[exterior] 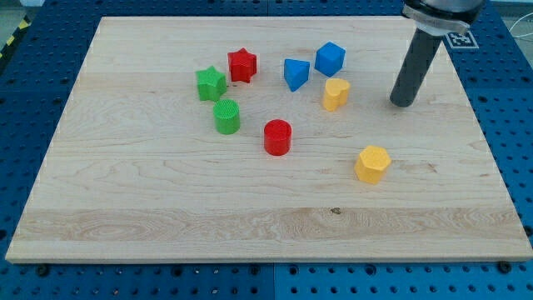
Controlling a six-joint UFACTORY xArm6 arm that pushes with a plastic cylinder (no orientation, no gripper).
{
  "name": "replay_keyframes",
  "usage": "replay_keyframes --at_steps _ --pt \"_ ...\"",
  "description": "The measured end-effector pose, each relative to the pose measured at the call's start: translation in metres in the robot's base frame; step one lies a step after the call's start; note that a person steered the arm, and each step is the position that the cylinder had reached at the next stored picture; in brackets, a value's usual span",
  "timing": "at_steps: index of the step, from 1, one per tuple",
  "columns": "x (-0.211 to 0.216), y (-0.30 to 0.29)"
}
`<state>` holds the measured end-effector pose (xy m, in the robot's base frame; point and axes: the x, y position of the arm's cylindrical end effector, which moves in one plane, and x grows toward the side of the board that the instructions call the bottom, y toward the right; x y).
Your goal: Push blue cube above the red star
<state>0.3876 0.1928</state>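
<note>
The blue cube (330,58) sits on the wooden board toward the view's upper middle-right. The red star (242,64) lies to its left, with a second blue block (296,73), wedge-like in shape, between them. My tip (402,102) rests on the board to the right of the blue cube and slightly lower, apart from it by a clear gap. It touches no block.
A yellow block (336,94) lies just below the blue cube. A green star (211,83) and a green cylinder (226,116) are at the left, a red cylinder (277,137) is in the middle, and a yellow hexagonal block (372,163) is at the lower right. The board's top edge (250,18) is near.
</note>
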Motion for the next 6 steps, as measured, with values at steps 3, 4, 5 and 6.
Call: replay_keyframes --at_steps 3,4,5,6 --pt "-0.062 -0.022" --pt "-0.066 -0.052" --pt "-0.072 -0.084" --pt "-0.077 -0.126"
